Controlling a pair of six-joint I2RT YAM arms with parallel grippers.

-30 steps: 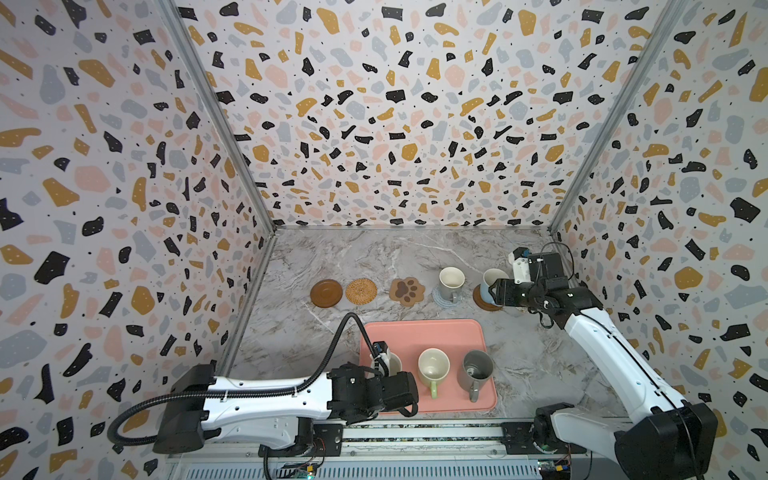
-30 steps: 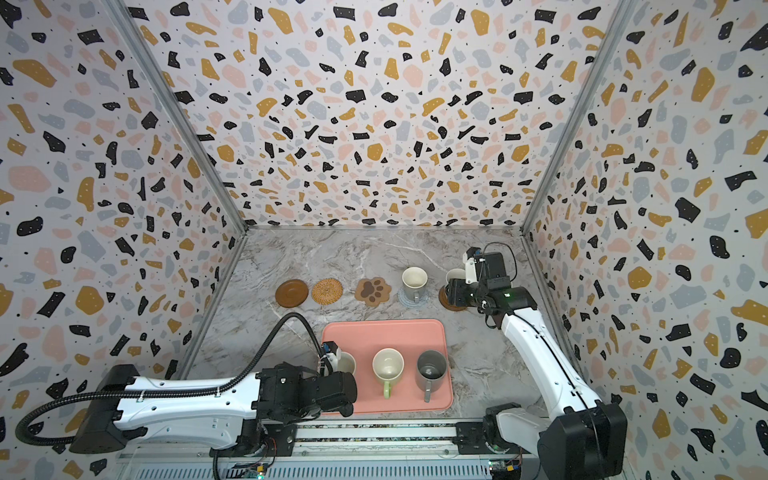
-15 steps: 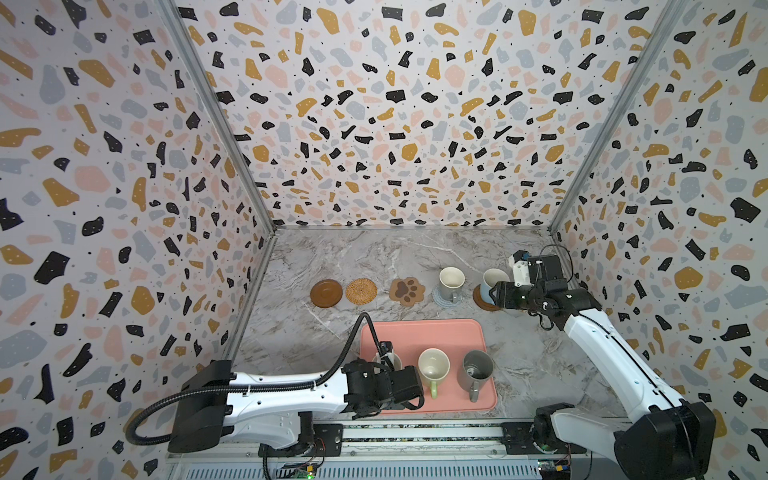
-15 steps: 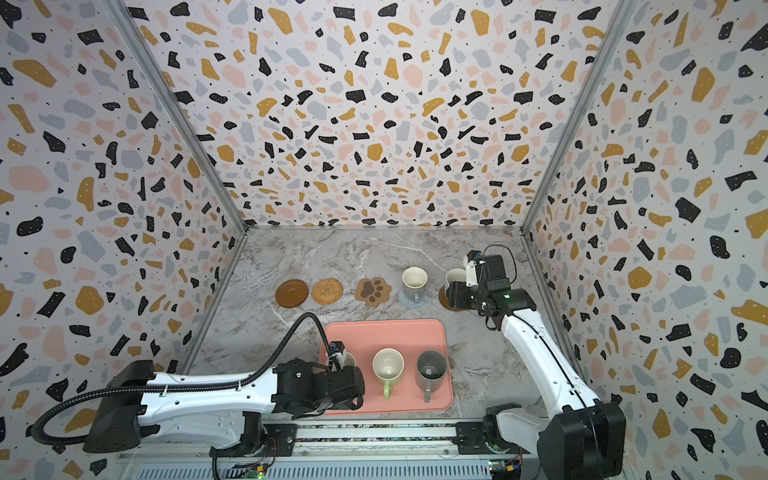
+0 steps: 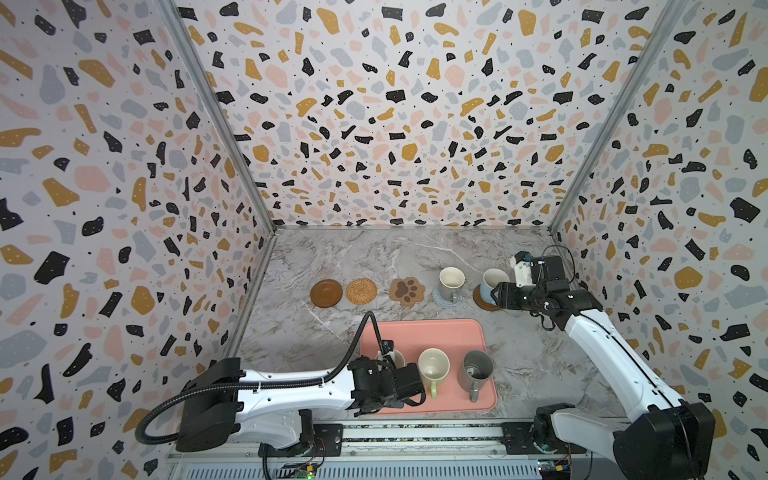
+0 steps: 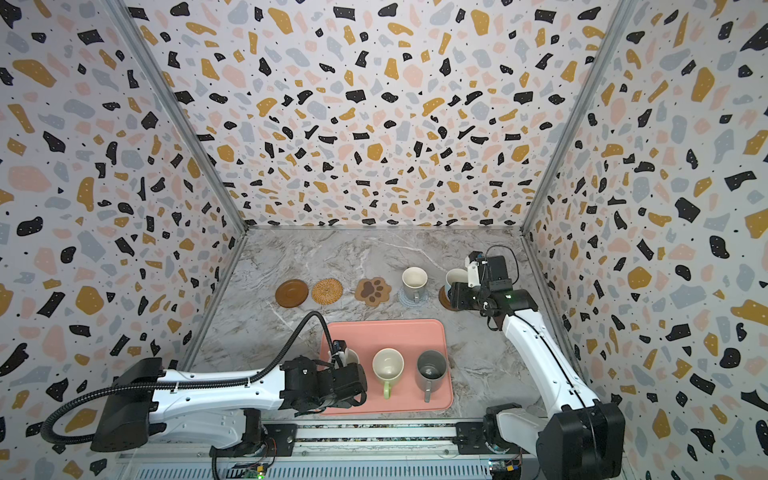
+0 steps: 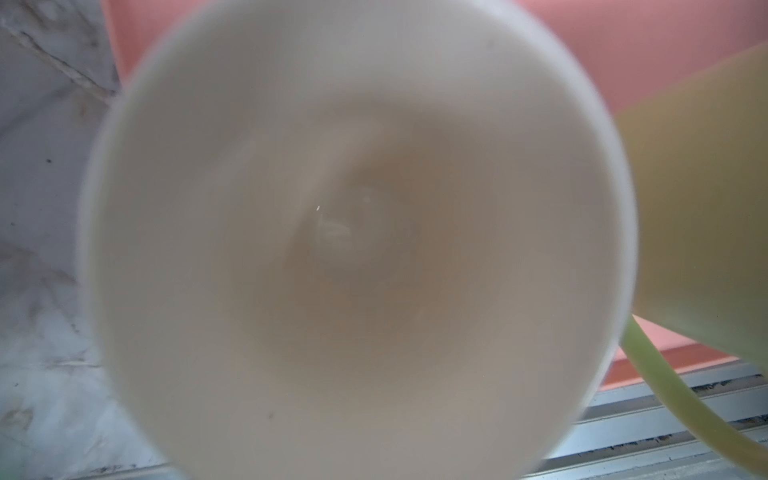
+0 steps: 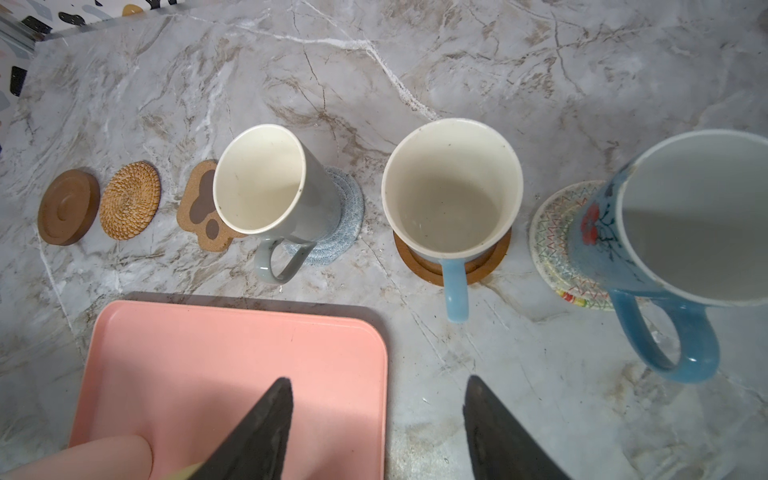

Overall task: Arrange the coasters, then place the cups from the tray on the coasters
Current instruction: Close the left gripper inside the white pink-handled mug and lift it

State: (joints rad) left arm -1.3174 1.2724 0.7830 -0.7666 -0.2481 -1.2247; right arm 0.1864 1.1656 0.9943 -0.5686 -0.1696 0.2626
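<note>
Grabbing the pink cup at the left end of the tray, just beside the green cup. Squeezing with the left tool shut tight, likely on the handle, though hidden under the wrist. Lift straight up, slow and level, and do not bump the green cup. Carry over to the bare paw coaster. Leave the right tool, wide and empty, by the blue cups.

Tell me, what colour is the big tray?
The tray is salmon pink; it shows best in the right wrist view.
</note>
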